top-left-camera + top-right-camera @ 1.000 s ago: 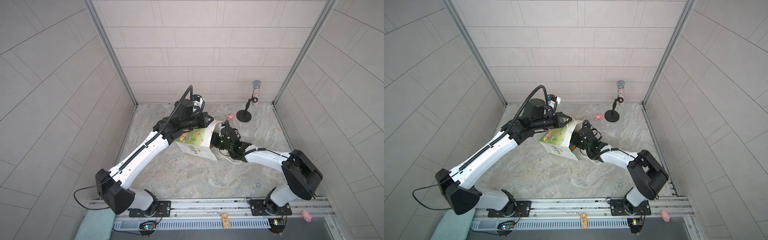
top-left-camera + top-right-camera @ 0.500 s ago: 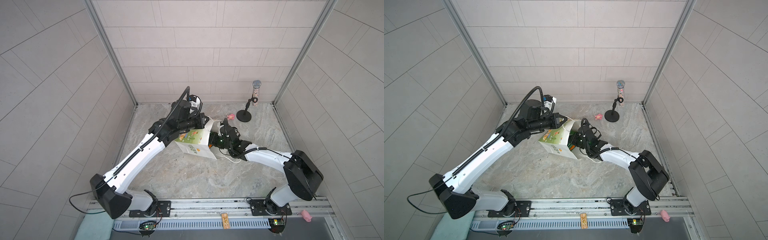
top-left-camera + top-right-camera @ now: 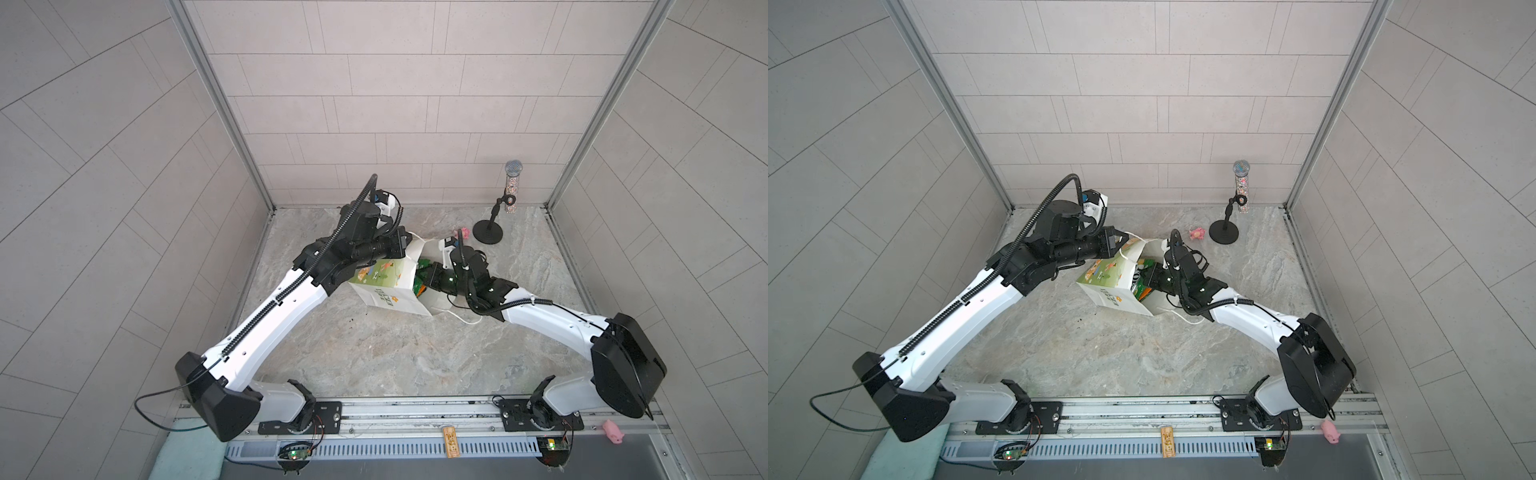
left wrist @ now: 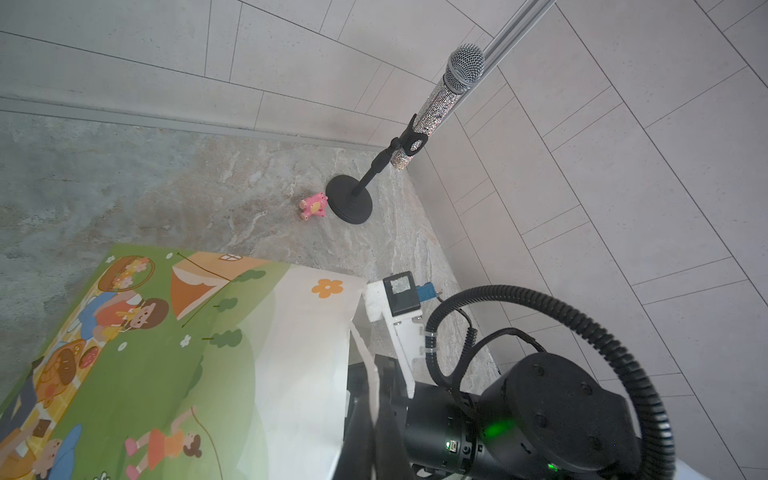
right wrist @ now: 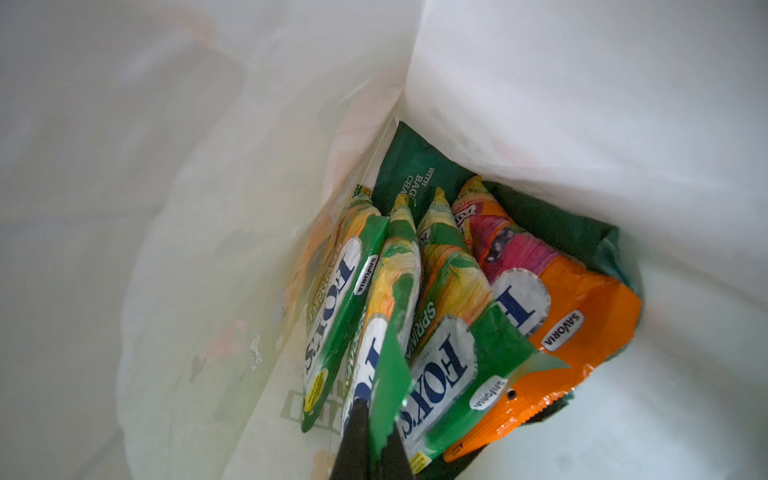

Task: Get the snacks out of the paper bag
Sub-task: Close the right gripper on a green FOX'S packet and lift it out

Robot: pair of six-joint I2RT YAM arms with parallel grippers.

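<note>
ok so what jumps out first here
The paper bag mid-table, tilted over, its handle pinched by the left tool. Inside, the right tool is shut on a green FOX'S packet among bright snacks. A glittery microphone stands in the far right corner.

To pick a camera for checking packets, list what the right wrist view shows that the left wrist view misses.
Right wrist only: inside the paper bag, three green FOX'S packets, an orange packet, a dark green packet, the right pincer shut on the middle FOX'S packet. Left wrist only: microphone stand, pink toy, the bag's printed outside. Both: the paper bag.
</note>
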